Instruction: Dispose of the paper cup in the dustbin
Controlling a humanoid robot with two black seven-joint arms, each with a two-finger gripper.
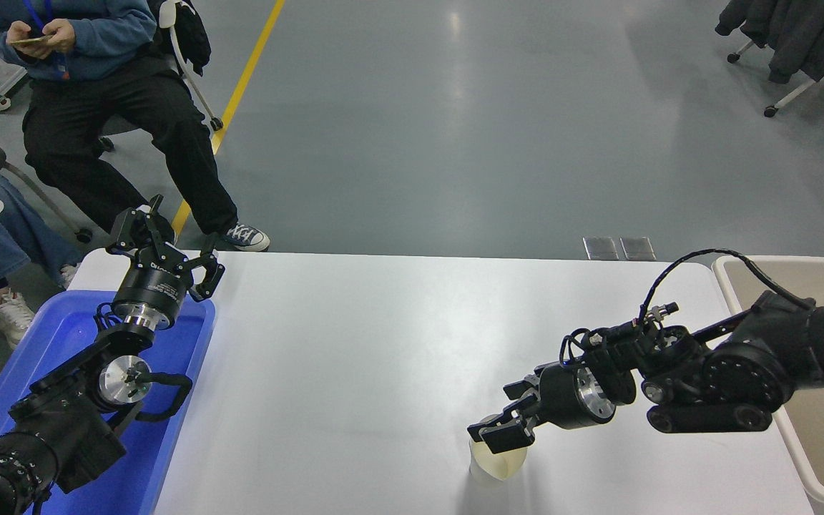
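Note:
The paper cup (496, 466), white with a cream inside, stands upright near the table's front edge, right of centre. My right gripper (501, 420) reaches in from the right and sits low over the cup's mouth. Its jaws are open, and the near finger (499, 438) covers the far part of the rim. I cannot tell whether it touches the cup. The beige dustbin (777, 262) stands at the table's right edge, behind my right arm. My left gripper (169, 247) is parked, open and empty, above the blue tray at the lower left.
A blue plastic tray (169, 436) lies under my left arm on the table's left side. A seated person (97, 93) holds a phone at the far left beyond the table. Office chairs with coats (798, 36) stand at the far right.

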